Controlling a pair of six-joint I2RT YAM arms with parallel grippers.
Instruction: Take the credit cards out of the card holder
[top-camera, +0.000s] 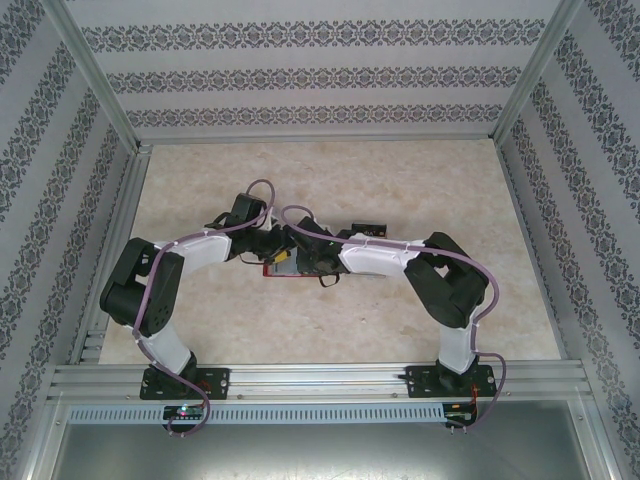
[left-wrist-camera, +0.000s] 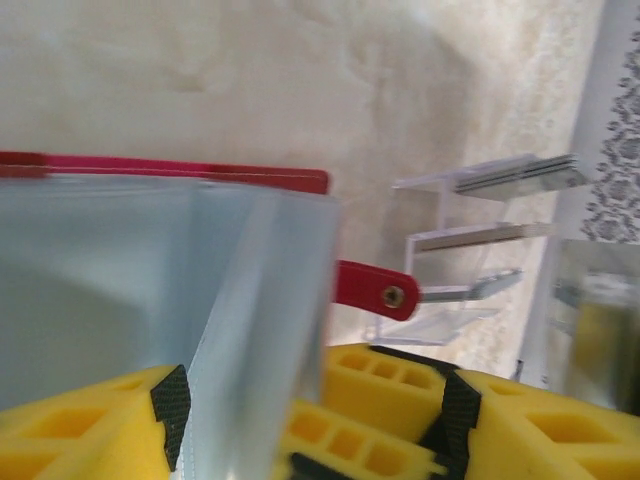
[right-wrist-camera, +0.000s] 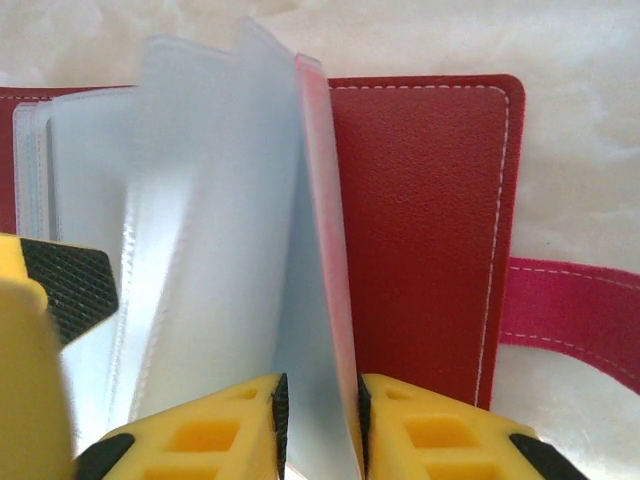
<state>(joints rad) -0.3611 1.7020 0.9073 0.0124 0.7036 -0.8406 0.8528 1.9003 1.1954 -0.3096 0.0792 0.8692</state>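
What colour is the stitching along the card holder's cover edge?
White stitching on the red card holder; clearest in the right wrist view.

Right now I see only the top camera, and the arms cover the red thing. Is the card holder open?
Observer: Yes. The card holder lies open, its clear pockets fanned upward.
Operator: Is any gripper holding a pocket?
Observer: Not yet; the right gripper is part open around one pocket leaf.
Operator: What lies beside the holder?
Observer: Its red tab points toward a clear stand.
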